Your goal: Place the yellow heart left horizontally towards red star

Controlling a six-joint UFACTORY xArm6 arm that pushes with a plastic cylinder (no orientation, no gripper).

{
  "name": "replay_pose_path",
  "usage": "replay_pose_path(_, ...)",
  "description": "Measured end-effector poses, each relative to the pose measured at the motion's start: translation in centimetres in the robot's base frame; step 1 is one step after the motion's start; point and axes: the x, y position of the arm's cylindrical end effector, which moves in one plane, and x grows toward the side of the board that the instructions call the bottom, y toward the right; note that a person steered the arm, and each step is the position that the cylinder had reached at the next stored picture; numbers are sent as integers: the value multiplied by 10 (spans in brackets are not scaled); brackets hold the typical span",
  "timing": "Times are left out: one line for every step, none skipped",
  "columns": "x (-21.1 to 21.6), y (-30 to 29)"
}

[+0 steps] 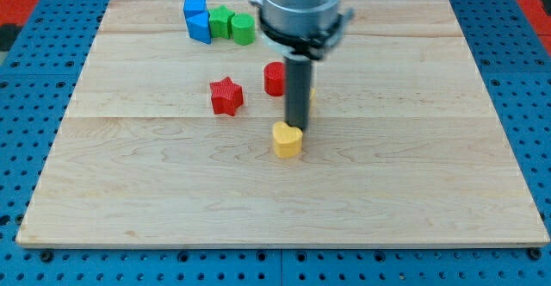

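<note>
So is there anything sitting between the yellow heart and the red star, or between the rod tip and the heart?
Nothing visible blocks either gap. My tip sits right at the yellow heart, on its upper right edge. The wood between the heart and the red star, up and to the view's left, is bare. The red cylinder stands off that line.

One camera looks down at a slant from the near edge of the pale wooden board point(172, 200), facing its far edge. The whole board shows, with blue pegboard point(26, 105) around it.
</note>
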Motion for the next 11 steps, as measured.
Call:
replay_pose_path(24,47)
replay_pose_path(37,-1)
replay_pose_path(29,-45)
replay_pose_path(29,-4)
replay_pose_path(15,5)
replay_pose_path(-6,-46)
replay_pose_path(-25,-108)
replay_pose_path(-4,-152)
replay_pose_path(-3,-185)
replay_pose_path(-23,-212)
replay_pose_path(0,-209)
